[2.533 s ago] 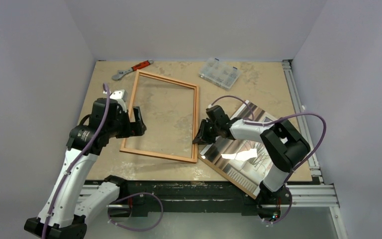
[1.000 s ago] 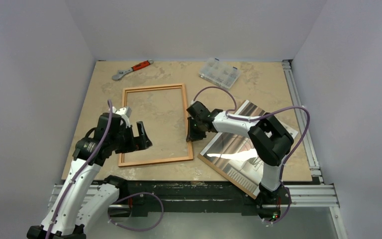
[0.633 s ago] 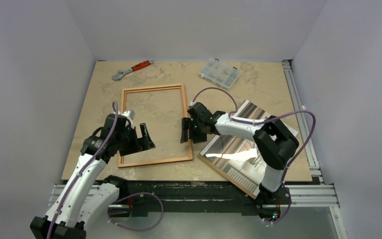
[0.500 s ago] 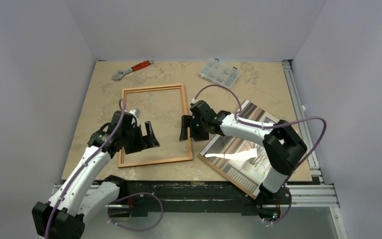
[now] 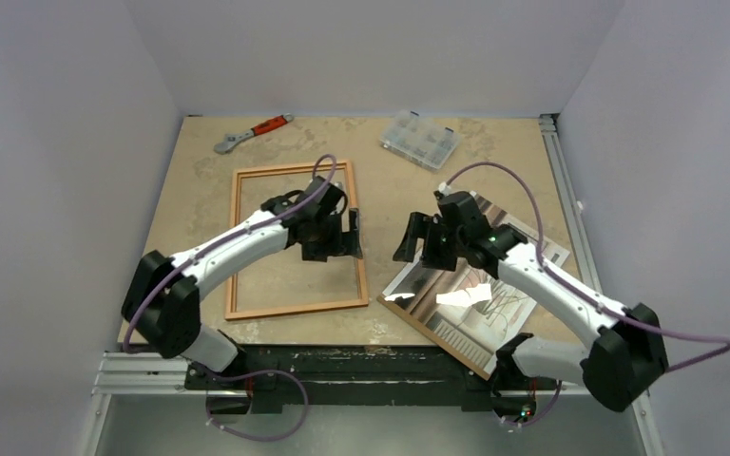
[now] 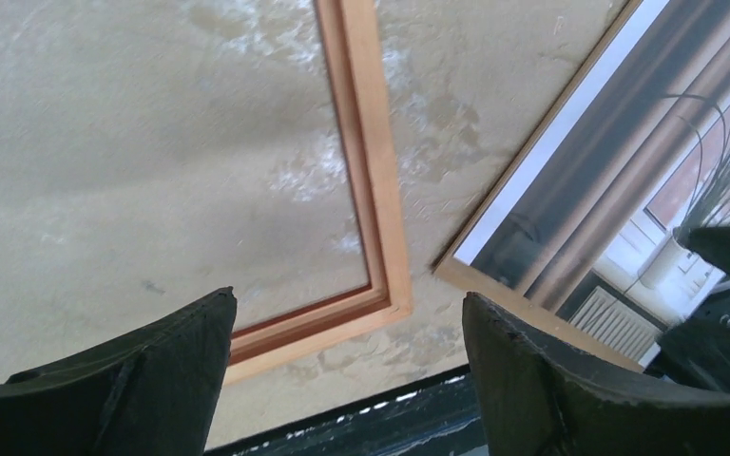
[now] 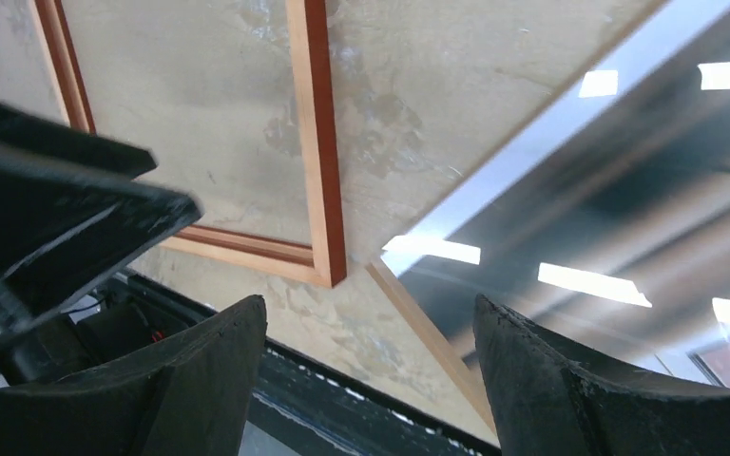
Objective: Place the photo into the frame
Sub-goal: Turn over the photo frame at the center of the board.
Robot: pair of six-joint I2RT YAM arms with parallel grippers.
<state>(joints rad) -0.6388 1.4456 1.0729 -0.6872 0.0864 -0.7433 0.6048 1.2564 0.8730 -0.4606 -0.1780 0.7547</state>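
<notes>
The frame (image 5: 295,309) lies flat on the table left of centre, showing its paler wood side, its near right corner (image 6: 380,285) in the left wrist view. The glossy photo (image 5: 437,285) lies face up at the right on a brown backing board (image 5: 434,336), touching neither gripper. My left gripper (image 5: 347,233) hovers open above the frame's right rail (image 7: 318,142), nothing between its fingers. My right gripper (image 5: 416,237) hangs open just above the photo's left corner (image 7: 608,190), also empty. Each wrist view shows frame corner and photo (image 6: 627,190) a small gap apart.
A red-handled wrench (image 5: 252,133) and a clear compartment box (image 5: 420,139) lie at the back of the table. A metal rail (image 5: 570,218) runs along the right side. The black front edge (image 5: 371,356) is close below the frame and board.
The right gripper opened, let go of the frame's right rail and pulled back right over the photo. The left gripper swung from the frame's left side across to its right rail.
</notes>
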